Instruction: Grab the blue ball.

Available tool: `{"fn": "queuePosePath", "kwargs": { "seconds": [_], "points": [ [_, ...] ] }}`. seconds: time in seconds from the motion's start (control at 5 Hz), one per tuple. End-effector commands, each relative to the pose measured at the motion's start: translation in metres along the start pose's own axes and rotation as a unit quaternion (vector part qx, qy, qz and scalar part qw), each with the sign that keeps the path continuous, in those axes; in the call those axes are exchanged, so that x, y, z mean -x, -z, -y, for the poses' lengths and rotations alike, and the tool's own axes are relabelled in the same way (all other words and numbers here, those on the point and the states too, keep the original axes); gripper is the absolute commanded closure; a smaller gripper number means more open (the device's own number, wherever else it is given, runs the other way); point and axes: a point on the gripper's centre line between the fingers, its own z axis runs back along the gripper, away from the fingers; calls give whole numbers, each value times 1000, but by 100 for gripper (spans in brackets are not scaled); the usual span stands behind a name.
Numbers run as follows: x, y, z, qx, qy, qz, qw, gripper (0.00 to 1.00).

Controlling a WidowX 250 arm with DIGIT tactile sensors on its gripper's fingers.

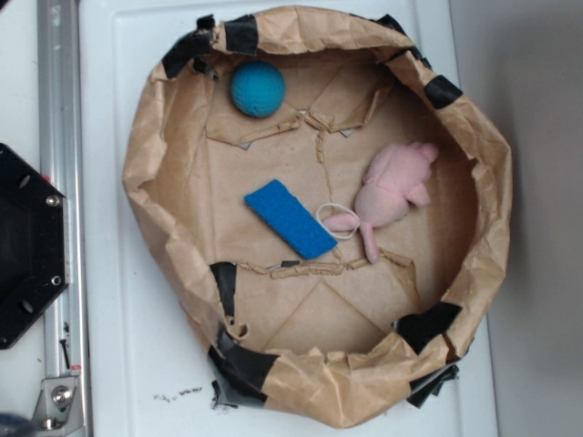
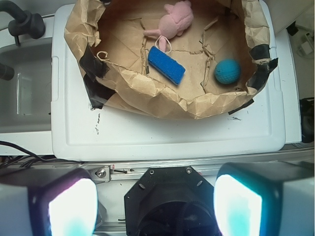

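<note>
Blue ball (image 1: 257, 88): sat alone on the brown paper floor of the nest, close under the wall at the top of the exterior view; in my wrist view it lay at the right of the floor, untouched.

Blue block (image 1: 290, 218): a flat textured rectangle lay slantwise near the middle of the floor, well apart from the ball.

Pink plush (image 1: 392, 189): sprawled just beside the block, its white cord loop (image 1: 335, 220) reaching to the block's near corner.

Paper nest (image 1: 150, 164): a crumpled brown paper wall ringed all three things, patched at several points along its rim with black tape (image 1: 240, 35).

White surface (image 2: 162, 135): a white moulded top carried the nest, with a few dark specks near one taped corner.

Metal rail (image 1: 58, 137): ran along the edge of the white surface, beside a black hexagonal base (image 1: 27, 246).

My gripper (image 2: 155, 204): hung well back from the nest, over the rail and the black base, fingers (image 2: 74, 206) spread wide apart at the bottom of my wrist view with nothing held between them.
</note>
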Motion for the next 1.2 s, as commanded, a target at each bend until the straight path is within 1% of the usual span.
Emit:
{"fn": "queuePosePath", "kwargs": {
  "seconds": [0.0, 0.2, 0.4, 0.6, 0.8, 1.0],
  "points": [
    [0, 0, 0, 0, 0, 0, 1000, 0],
    [-32, 8, -31, -47, 115, 32, 992, 0],
    [-52, 27, -42, -44, 161, 51, 985, 0],
    [-44, 52, -52, -41, 146, 34, 988, 0],
    [-74, 79, -56, -8, 199, 48, 979, 0],
    [-108, 95, -59, -11, 231, 32, 972, 0]
  ]
}}
